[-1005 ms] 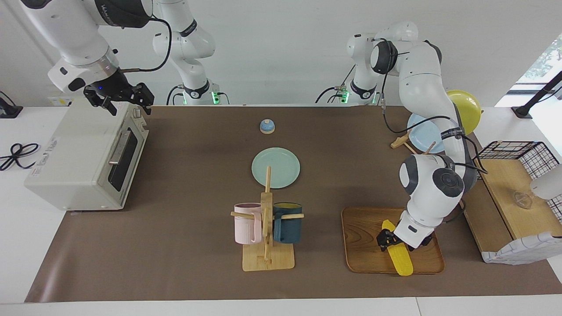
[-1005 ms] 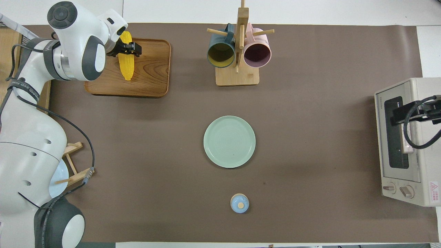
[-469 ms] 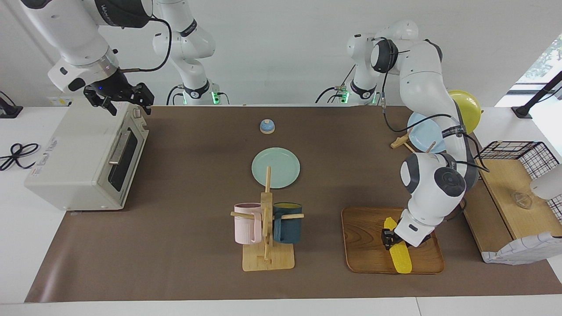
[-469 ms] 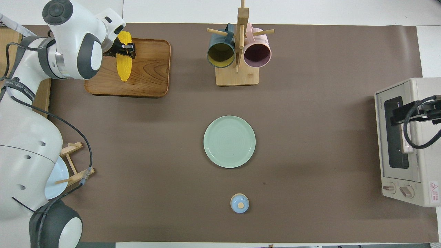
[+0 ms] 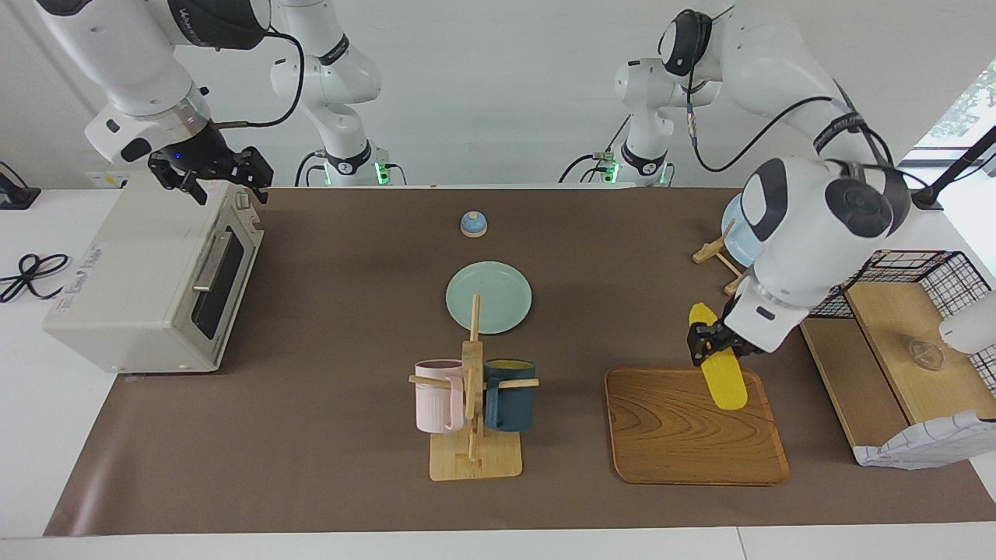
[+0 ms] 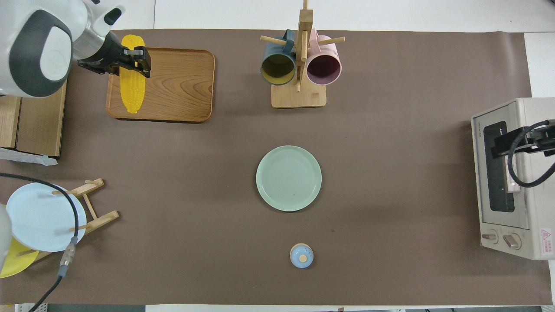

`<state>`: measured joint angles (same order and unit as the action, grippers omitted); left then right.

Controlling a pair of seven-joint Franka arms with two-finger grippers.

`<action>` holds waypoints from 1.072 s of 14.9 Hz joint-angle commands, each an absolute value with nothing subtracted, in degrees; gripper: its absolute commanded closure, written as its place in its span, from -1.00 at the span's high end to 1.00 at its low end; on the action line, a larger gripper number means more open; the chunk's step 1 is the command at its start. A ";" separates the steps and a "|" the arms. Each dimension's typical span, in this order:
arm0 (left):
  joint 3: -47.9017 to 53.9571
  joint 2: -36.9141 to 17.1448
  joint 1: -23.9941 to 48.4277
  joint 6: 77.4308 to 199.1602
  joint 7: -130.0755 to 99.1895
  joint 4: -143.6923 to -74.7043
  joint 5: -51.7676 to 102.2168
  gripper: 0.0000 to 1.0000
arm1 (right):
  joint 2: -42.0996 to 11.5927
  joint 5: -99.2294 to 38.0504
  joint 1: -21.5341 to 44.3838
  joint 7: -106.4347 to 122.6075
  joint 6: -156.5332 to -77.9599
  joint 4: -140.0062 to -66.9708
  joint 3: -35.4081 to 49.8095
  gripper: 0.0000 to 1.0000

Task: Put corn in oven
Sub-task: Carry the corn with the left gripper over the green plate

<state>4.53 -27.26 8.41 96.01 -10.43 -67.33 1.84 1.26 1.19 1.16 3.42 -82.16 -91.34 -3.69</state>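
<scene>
Left gripper [image 5: 710, 347] clamps corn [image 5: 720, 367], lifted over tray [image 5: 685, 435]. Right gripper [image 5: 208, 173] wide, waiting above oven [image 5: 148, 276], door shut. Carry step; next: lower corn onto green plate.

I see a wooden tray [image 5: 685, 435] toward the left arm's end of the brown table mat [image 5: 327, 435]. Beside it stands a wooden mug tree [image 5: 472, 412] carrying a pink mug [image 5: 436, 397] and a dark teal mug [image 5: 511, 395]. Nearer to the robots lies a pale green plate [image 5: 498, 292], and nearer still a small blue bell [image 5: 473, 224]. A wooden plate rack [image 6: 93, 208] holds a light blue plate [image 6: 37, 216] and a yellow plate [image 6: 17, 260]. I also note a black wire basket [image 5: 926, 268].
</scene>
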 commanded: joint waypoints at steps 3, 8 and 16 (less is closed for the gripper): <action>4.04 -11.46 13.79 91.49 -18.62 -82.06 4.91 -1.00 | 2.46 0.00 0.70 2.55 -82.53 -92.64 -3.52 1.00; 4.04 -2.30 20.90 101.74 -24.50 -98.05 7.56 -1.00 | 2.46 0.00 0.70 2.55 -82.62 -92.64 -3.52 1.00; 3.96 -6.22 33.91 125.23 -36.29 -110.04 7.56 -1.00 | 2.46 0.00 0.70 2.55 -82.62 -92.64 -3.52 1.00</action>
<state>5.04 -3.93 31.52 121.40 -34.44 -109.44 6.61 1.26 1.19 1.16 3.42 -82.16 -91.34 -3.69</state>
